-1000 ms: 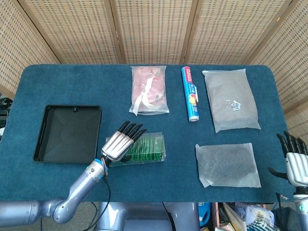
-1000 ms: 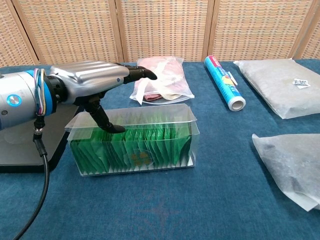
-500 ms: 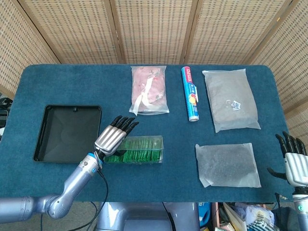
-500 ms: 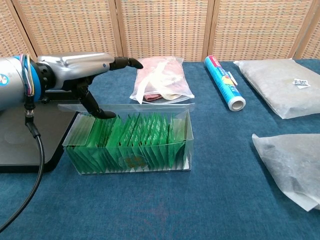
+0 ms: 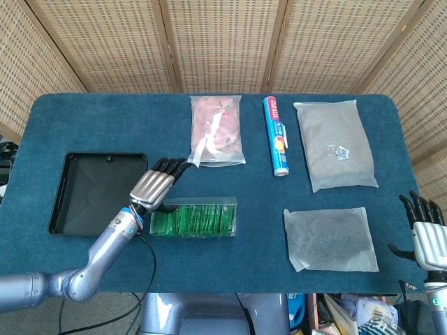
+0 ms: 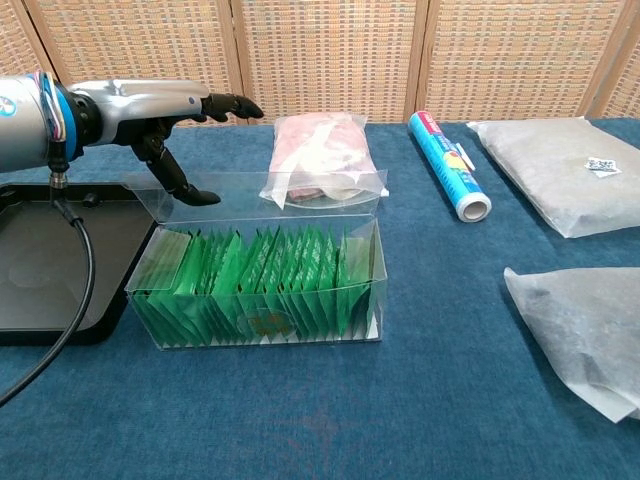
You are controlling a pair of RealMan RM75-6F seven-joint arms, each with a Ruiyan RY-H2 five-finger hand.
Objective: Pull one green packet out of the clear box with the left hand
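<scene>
The clear box [image 5: 195, 218] [image 6: 262, 290] sits near the table's front, left of centre, packed with a row of upright green packets [image 6: 255, 278] [image 5: 194, 220]. Its clear lid [image 6: 260, 188] stands open at the back. My left hand [image 5: 154, 186] [image 6: 150, 108] hovers above the box's far left corner, fingers stretched out flat and thumb pointing down; it holds nothing. My right hand [image 5: 426, 227] shows only in the head view, at the front right edge off the table, fingers spread and empty.
A black tray [image 5: 98, 193] [image 6: 40, 260] lies left of the box. Behind it are a pink-filled bag [image 5: 217, 130], a blue roll [image 5: 277, 135] and a grey bag [image 5: 335, 143]. A translucent pouch [image 5: 331, 238] lies at front right.
My left hand has lifted and pulled back to the left, off the box top. The box's lid has swung open.
</scene>
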